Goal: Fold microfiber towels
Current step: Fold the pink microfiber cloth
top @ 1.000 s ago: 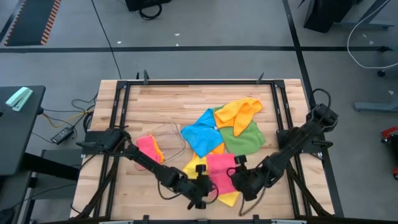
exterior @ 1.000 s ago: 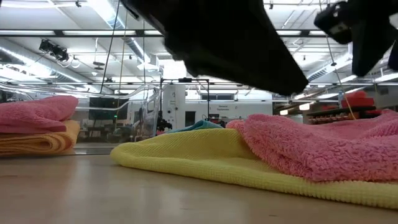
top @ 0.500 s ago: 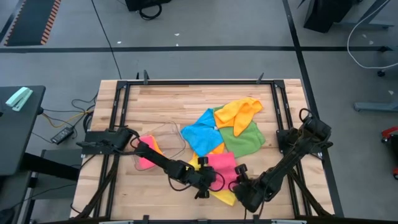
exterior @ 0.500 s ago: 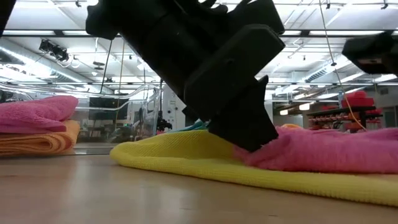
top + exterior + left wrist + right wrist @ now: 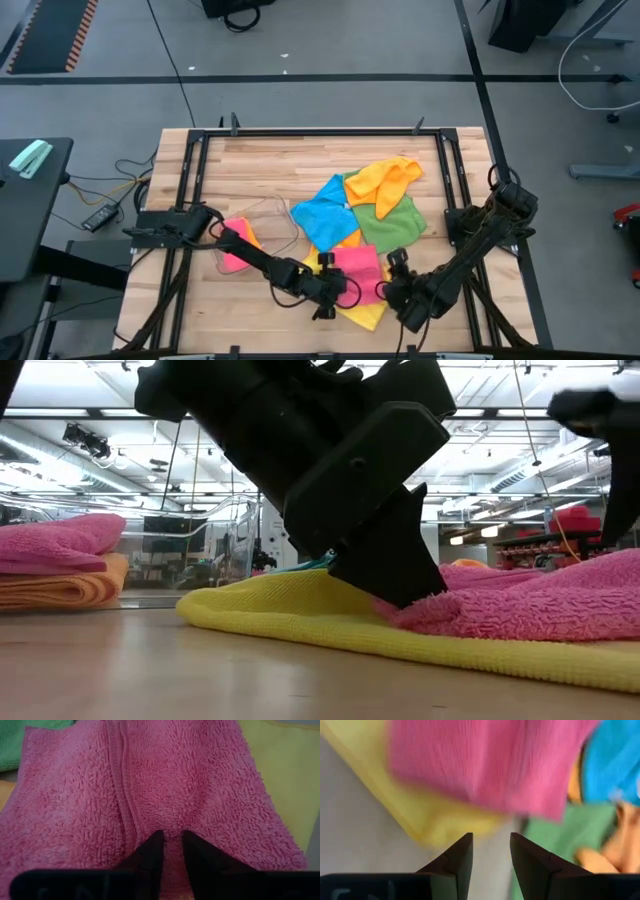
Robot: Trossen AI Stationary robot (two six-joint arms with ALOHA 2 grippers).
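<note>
Since half a second ago: right gripper (image 5: 388, 272) has shifted slightly up the near edge of the pile; left gripper (image 5: 335, 290) unchanged in place, though a second ago it was nearer the table's front edge.

Room: open workshop, ceiling strip lights, racks and benches behind the table in the low view.

Table (image 5: 260, 170): pale wood butcher-block in a black frame, with bare floor and cables around it.

Towel pile (image 5: 365, 215): loose towels overlapping right of centre: orange, green, blue, yellow.

Pink towel (image 5: 358, 272): spread on the yellow towel (image 5: 368, 315) near the front edge, fleecy, with a ridge running through it in the left wrist view.

Folded stack (image 5: 60, 565): pink over orange, at the table's left by the clear tray (image 5: 265, 215).

Left gripper: fingers nearly together, pressed into the pink towel's pile; a pinch of cloth appears to sit between them.

Right gripper: fingers parted, nothing between them, hovering just off the pink towel's right edge.

Step in hand, as judged: taking hold of the pink towel to begin its fold. The next move calls for the right gripper to close on the opposite edge, so both can lift without dragging the yellow towel beneath.
</note>
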